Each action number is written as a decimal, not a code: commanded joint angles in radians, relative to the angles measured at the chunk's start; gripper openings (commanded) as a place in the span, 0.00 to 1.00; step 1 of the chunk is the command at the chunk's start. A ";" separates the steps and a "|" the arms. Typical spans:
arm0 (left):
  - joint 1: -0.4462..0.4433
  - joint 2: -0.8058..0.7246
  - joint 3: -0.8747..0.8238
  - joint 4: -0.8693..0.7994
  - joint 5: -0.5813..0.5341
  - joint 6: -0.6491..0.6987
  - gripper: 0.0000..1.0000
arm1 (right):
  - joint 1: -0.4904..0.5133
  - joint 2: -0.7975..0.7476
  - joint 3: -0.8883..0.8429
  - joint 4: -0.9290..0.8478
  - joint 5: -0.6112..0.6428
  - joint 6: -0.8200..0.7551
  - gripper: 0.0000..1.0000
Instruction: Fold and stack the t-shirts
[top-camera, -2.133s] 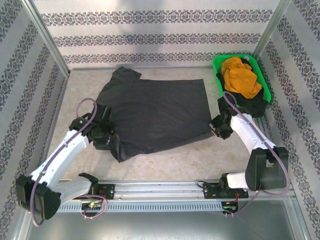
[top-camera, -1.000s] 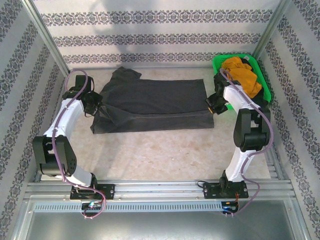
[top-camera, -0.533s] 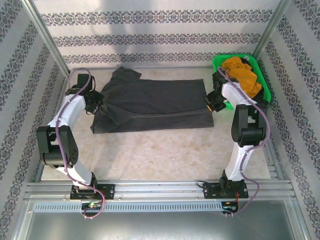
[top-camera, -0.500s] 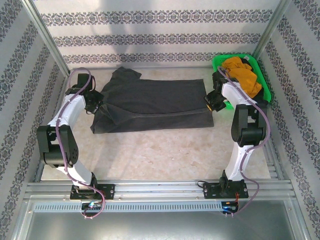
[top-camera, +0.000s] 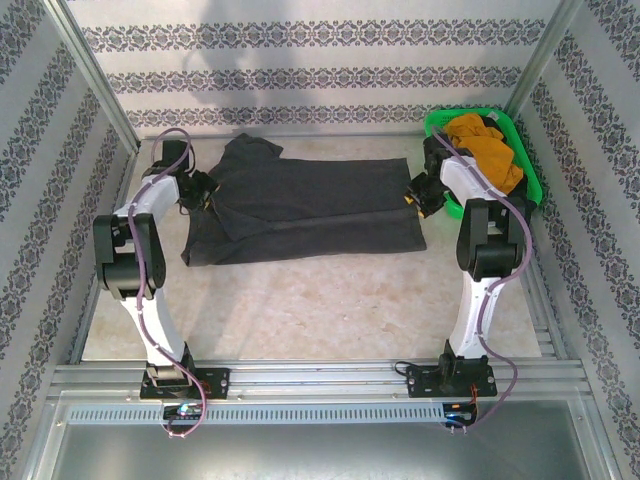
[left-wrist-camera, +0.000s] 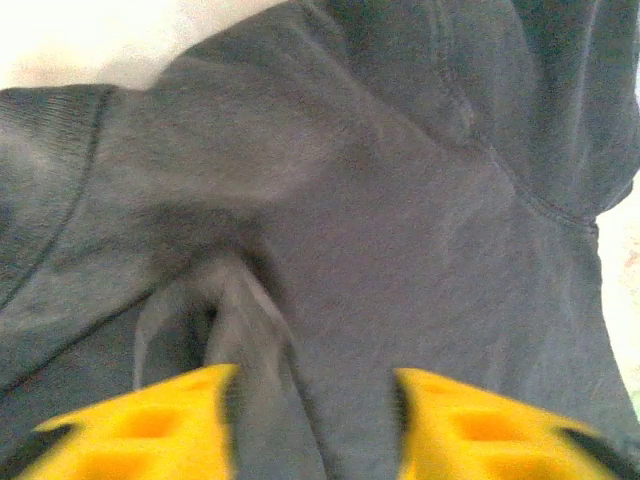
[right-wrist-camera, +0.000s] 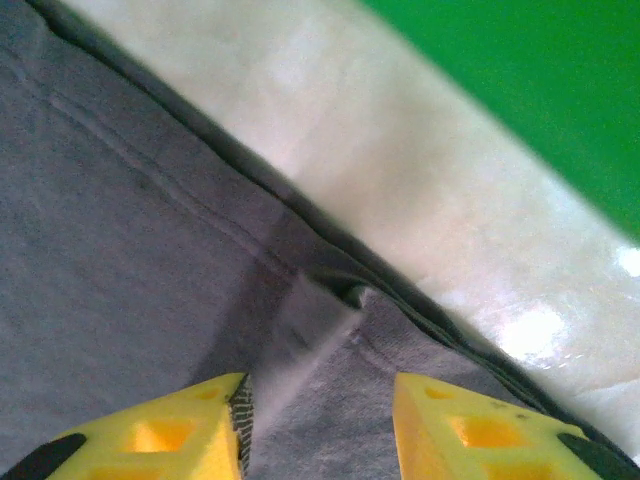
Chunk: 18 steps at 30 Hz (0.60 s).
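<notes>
Overhead — beige table (top-camera: 300, 300), patterned walls (top-camera: 300, 70), charcoal tee (top-camera: 320, 205) folded, green basket (top-camera: 434, 125) rt.

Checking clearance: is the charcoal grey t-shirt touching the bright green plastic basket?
Apart. Right wrist view: a strip of pale table separates the charcoal grey t-shirt from the green basket.
</notes>
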 joint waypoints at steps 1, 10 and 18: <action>0.013 -0.063 0.050 0.012 -0.027 0.069 0.60 | -0.005 -0.077 -0.008 0.000 -0.014 -0.082 0.48; 0.022 -0.399 -0.326 -0.274 -0.165 -0.034 0.45 | -0.011 -0.402 -0.417 0.123 -0.032 -0.119 0.55; 0.080 -0.498 -0.614 -0.091 -0.057 -0.174 0.44 | -0.028 -0.482 -0.660 0.302 -0.114 -0.138 0.53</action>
